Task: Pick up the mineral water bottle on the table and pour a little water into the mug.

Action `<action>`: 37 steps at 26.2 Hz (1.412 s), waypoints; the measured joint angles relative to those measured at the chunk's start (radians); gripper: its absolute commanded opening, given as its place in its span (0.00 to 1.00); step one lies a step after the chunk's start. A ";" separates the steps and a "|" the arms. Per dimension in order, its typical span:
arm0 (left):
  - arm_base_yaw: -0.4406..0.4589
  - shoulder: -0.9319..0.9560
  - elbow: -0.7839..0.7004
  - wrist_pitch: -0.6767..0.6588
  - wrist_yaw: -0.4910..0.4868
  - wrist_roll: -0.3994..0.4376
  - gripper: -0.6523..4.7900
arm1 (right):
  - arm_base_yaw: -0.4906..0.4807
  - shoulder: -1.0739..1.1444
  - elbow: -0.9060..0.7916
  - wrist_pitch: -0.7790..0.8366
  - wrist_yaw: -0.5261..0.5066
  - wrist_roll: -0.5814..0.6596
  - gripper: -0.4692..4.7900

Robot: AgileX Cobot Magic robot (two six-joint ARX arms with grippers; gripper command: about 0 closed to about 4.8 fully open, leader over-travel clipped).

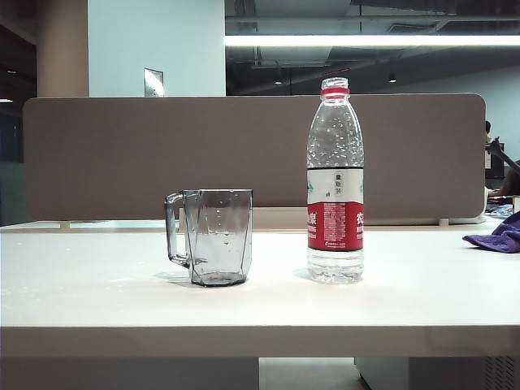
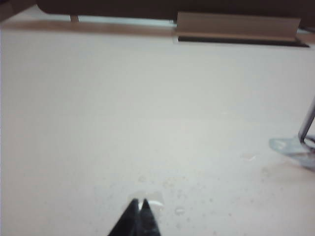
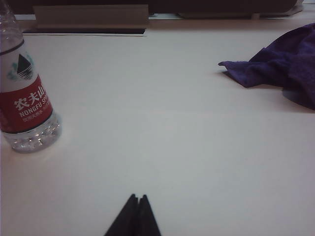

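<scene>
Black fingertips of the right gripper sit pinched together low over the table, holding nothing; the left gripper is pinched shut too, also empty. To start well I'd say the right one needs to spread wide, then come in level at the label. The mineral water bottle stands far left in its view, well apart. The mug is left of it, near.

On the wide white flat-topped table the transparent faceted plastic mug stands upright left of the tall clear plastic mineral water bottle — near, apart — with a crumpled purple cloth far right, behind.
</scene>
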 measured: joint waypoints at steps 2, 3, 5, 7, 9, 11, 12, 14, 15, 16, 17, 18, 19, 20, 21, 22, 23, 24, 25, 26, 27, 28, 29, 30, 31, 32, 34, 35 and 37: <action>0.000 0.000 0.001 -0.004 0.000 0.002 0.11 | 0.000 0.000 0.000 0.000 0.000 0.000 0.08; 0.000 0.000 0.001 -0.004 0.000 0.007 0.11 | 0.000 0.000 0.000 0.000 0.000 0.000 0.08; 0.000 0.000 0.001 -0.004 -0.001 0.041 0.11 | 0.000 0.000 0.000 0.000 0.000 0.000 0.08; 0.000 0.000 0.001 -0.004 0.000 0.051 0.11 | 0.000 0.000 0.000 0.000 0.000 0.001 0.08; 0.000 0.001 0.014 -0.024 0.017 0.057 0.11 | 0.000 0.000 0.000 0.000 -0.001 0.020 0.08; 0.000 0.002 0.111 -0.044 0.155 0.073 0.11 | 0.000 0.000 0.000 0.000 -0.001 0.101 0.08; 0.000 0.000 0.145 -0.019 0.173 0.084 0.11 | 0.000 0.000 0.000 0.000 -0.001 0.130 0.08; 0.000 0.026 0.239 -0.032 0.176 0.098 0.11 | 0.000 0.000 0.000 0.000 -0.001 0.194 0.08; 0.000 0.054 0.270 -0.060 0.180 0.106 0.11 | 0.000 0.000 0.000 0.000 -0.004 0.208 0.08; 0.000 0.127 0.327 -0.117 0.217 0.126 0.11 | 0.000 0.000 0.000 0.001 -0.033 0.225 0.08; 0.000 0.159 0.347 -0.134 0.241 0.133 0.11 | 0.000 0.000 0.000 0.003 -0.066 0.234 0.09; 0.000 0.206 0.377 -0.163 0.276 0.136 0.11 | 0.000 0.000 0.000 0.008 -0.099 0.240 0.09; 0.000 0.254 0.406 -0.182 0.307 0.137 0.11 | 0.000 0.000 0.000 0.016 -0.145 0.244 0.09; 0.000 0.306 0.434 -0.193 0.341 0.139 0.11 | 0.000 0.000 0.000 0.022 -0.181 0.245 0.10; 0.000 0.367 0.466 -0.210 0.385 0.139 0.11 | 0.001 0.000 0.000 0.026 -0.219 0.247 0.10; 0.000 0.410 0.493 -0.228 0.434 0.139 0.11 | 0.002 0.000 0.000 0.026 -0.242 0.248 0.11; -0.001 0.444 0.507 -0.238 0.472 0.139 0.11 | 0.002 0.000 0.000 0.027 -0.264 0.254 0.14; -0.007 0.469 0.513 -0.244 0.508 0.140 0.11 | 0.002 0.000 0.000 0.029 -0.277 0.259 0.15; -0.013 0.479 0.513 -0.251 0.533 0.144 0.11 | 0.002 0.000 0.000 0.030 -0.282 0.261 0.15; -0.021 0.488 0.513 -0.257 0.554 0.156 0.11 | 0.002 0.000 0.001 0.030 -0.282 0.262 0.15; -0.038 0.492 0.513 -0.266 0.565 0.181 0.11 | 0.002 0.000 0.002 0.029 -0.280 0.263 0.16; -0.057 0.491 0.514 -0.282 0.567 0.208 0.11 | 0.002 0.000 0.003 0.027 -0.276 0.263 0.17; -0.087 0.484 0.514 -0.316 0.552 0.230 0.11 | 0.002 0.000 0.018 0.014 -0.267 0.261 0.17; -0.098 0.481 0.514 -0.336 0.539 0.234 0.11 | 0.002 0.000 0.034 0.015 -0.264 0.251 0.17; -0.106 0.474 0.514 -0.349 0.523 0.237 0.11 | 0.002 0.001 0.049 0.016 -0.260 0.238 0.17; -0.114 0.474 0.514 -0.358 0.515 0.238 0.11 | 0.002 0.001 0.066 0.019 -0.257 0.225 0.17; -0.121 0.469 0.509 -0.361 0.512 0.239 0.11 | 0.002 0.002 0.093 0.019 -0.255 0.219 0.17; -0.120 0.470 0.505 -0.360 0.507 0.228 0.11 | 0.005 0.003 0.127 -0.002 -0.253 0.217 0.17; -0.120 0.472 0.505 -0.359 0.502 0.225 0.11 | 0.025 0.006 0.196 -0.032 -0.232 0.211 0.17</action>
